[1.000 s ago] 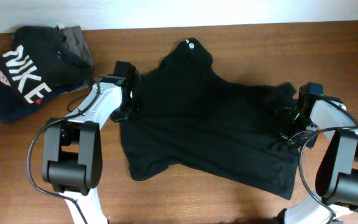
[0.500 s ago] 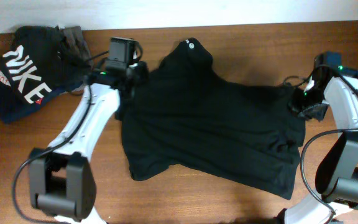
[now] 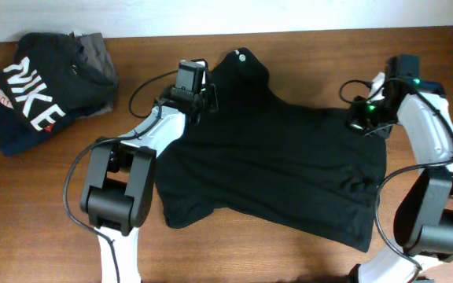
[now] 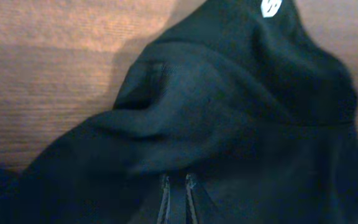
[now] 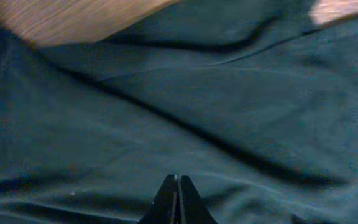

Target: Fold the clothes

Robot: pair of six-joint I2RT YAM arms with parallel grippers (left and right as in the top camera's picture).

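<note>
The clothes, a black T-shirt (image 3: pixel 274 165), lie spread across the wooden table (image 3: pixel 53 204) with a sleeve and its small white mark (image 3: pixel 242 55) at the back. My left gripper (image 3: pixel 204 93) hovers over the shirt's left shoulder, just left of the sleeve with the white mark. In the left wrist view its fingers (image 4: pixel 178 183) stand a narrow gap apart over bunched black fabric (image 4: pixel 229 112), with the white mark (image 4: pixel 270 7) ahead. My right gripper (image 3: pixel 360 119) is over the shirt's back right corner. Its fingers (image 5: pixel 178 179) are shut above the cloth (image 5: pixel 185 106), with nothing seen pinched.
A dark garment with white NIKE lettering (image 3: pixel 30 94) is piled at the back left, with a grey folded garment (image 3: pixel 97 49) behind it. The table's far edge meets a pale wall (image 3: pixel 211 16). Bare wood shows at the front left and right of the shirt.
My left gripper has moved right, from the shirt's left edge to beside the back sleeve, and its fingers have parted slightly. My right gripper has moved back along the right edge. The shirt lies much the same.
</note>
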